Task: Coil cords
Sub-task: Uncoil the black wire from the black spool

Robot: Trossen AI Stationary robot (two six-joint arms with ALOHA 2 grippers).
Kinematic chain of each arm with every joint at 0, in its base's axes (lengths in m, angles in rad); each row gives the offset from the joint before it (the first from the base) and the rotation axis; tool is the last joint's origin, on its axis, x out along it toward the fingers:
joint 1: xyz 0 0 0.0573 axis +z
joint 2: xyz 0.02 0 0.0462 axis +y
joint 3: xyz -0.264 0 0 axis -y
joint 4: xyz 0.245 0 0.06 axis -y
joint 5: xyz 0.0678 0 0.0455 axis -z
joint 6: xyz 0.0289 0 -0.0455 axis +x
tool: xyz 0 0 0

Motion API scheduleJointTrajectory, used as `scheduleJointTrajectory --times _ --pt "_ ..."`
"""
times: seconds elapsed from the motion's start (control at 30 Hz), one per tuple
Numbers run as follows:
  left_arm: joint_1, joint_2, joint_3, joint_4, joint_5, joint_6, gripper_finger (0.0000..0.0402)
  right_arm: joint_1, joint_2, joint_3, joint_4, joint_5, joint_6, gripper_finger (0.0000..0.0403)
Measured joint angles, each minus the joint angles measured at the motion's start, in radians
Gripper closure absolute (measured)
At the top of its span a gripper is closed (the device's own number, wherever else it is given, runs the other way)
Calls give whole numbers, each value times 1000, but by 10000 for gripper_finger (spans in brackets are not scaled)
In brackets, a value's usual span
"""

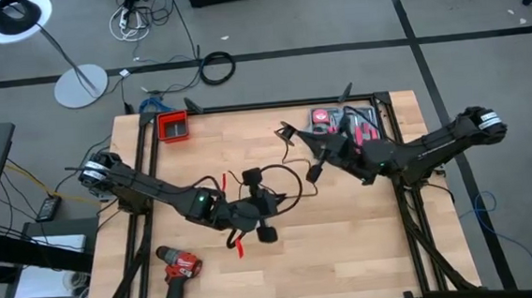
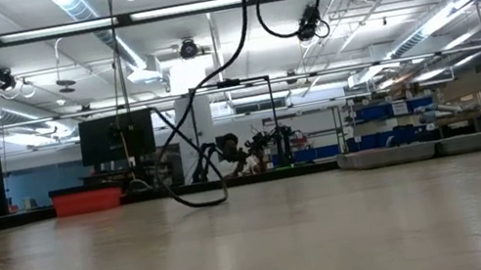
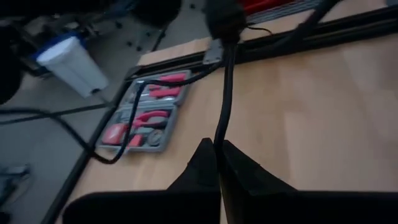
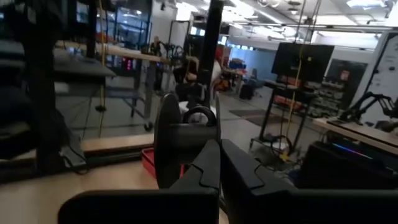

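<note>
The red drill (image 1: pixel 178 271) lies at the near edge of the table (image 1: pixel 348 247). Just past it, toward the middle, the left arm reaches in well above the table from the left side, bent at the elbow. Its claw, the left gripper (image 1: pixel 263 208), is pinched together on the thin black cord (image 1: pixel 282 178) — the wrist view shows the cord (image 3: pixel 222 106) running up from between the closed fingers (image 3: pixel 205 165). The cord loops over the table beyond the drill and hangs in the air, touching the wood at one low bend (image 2: pixel 200 198). Farther from the drill, the right arm stretches in from the right side. Its claw, the right gripper (image 1: pixel 290 131), is shut too and lifted high, holding a black spool that the cord runs to. Behind it sits a grey tool case (image 1: pixel 344 123).
</note>
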Motion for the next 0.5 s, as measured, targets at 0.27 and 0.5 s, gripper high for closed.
scheduleJointTrajectory --times 0.27,0.5 --pt "-26 -6 0 -8 100 2 402 -47 5 0 -194 -6 46 403" --pt "-31 -16 0 -70 89 -4 399 -54 -52 0 -296 -1 65 403"
